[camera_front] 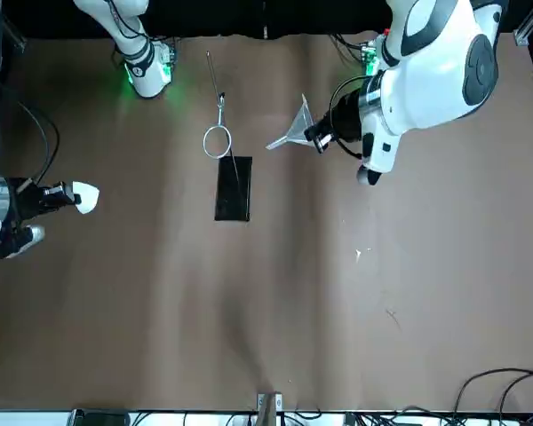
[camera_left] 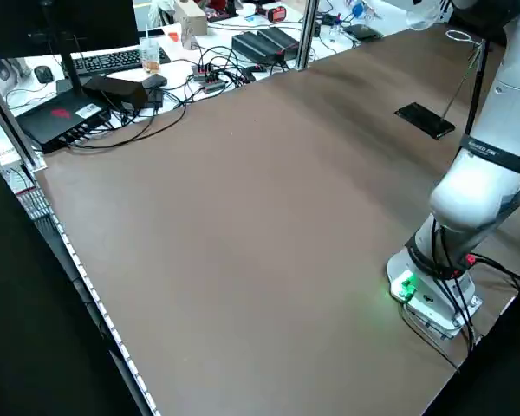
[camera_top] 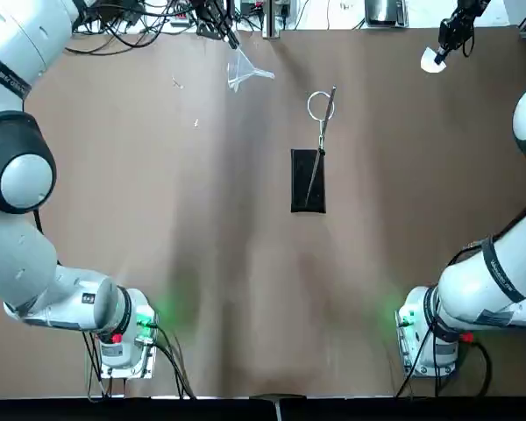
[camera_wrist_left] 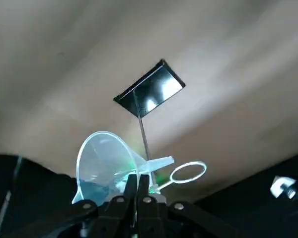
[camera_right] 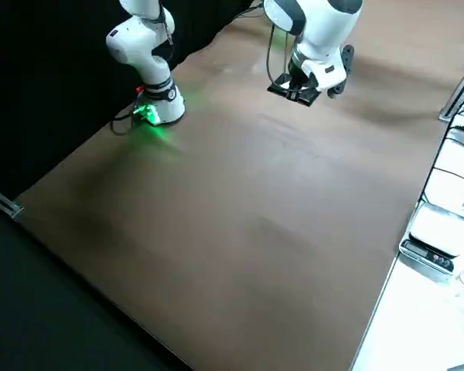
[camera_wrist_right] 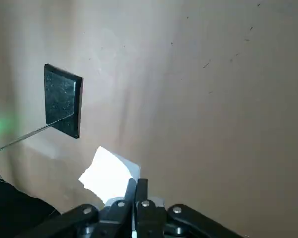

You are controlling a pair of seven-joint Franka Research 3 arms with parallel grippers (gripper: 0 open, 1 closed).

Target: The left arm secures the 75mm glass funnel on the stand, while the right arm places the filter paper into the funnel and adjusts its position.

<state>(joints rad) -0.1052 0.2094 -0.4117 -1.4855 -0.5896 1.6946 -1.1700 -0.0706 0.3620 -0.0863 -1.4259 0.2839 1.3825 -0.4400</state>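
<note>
L claw (camera_wrist_left: 138,184) pinched shut on glass funnel (camera_wrist_left: 103,161) held at 10 o'clock of stand ring (camera_top: 320,105), R claw (camera_wrist_right: 136,187) shut on filter paper (camera_wrist_right: 109,173) far at 2 o'clock; thin grip, funnel could slip or clip ring.

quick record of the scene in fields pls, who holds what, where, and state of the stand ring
left gripper: shut on the glass funnel, held in the air to the left of the ring
right gripper: shut on the filter paper, at the table's far right
stand: mid-table, black base, thin rod
ring: empty, funnel not yet seated
</note>
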